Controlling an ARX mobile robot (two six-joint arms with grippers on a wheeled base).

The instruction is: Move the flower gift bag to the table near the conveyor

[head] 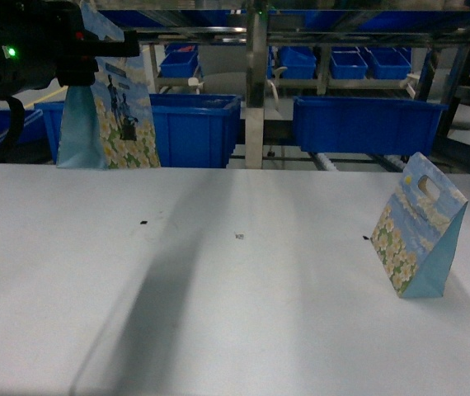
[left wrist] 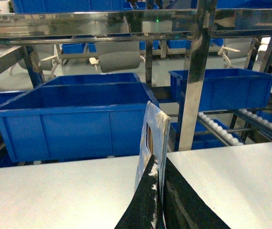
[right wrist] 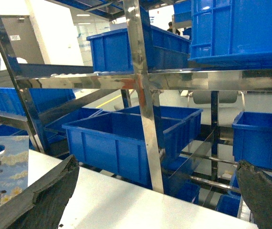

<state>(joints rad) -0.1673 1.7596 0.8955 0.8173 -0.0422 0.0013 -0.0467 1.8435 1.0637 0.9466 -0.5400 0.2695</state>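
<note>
Head view: the left pincer [head: 86, 51] pinches the top edge of a flower gift bag [head: 111, 115] at the far left edge of the white bench [head: 218, 313]. The bag's base looks level with that edge; whether it touches I cannot tell. A second flower gift bag [head: 420, 227] stands upright near the right edge. Blue bins [head: 190, 128] and the steel-framed conveyor [head: 256, 82] lie beyond.

Left wrist view: the black fingers [left wrist: 143, 205] are pressed together on the bag's rim [left wrist: 152, 138], with white rollers [left wrist: 217, 129] beyond the bench edge.

Right wrist view: the right pincer [right wrist: 155, 191] is spread and empty, facing the rack.

Judging by this, the placing step is in hand; next, lower until the base sits flat, then release.
</note>
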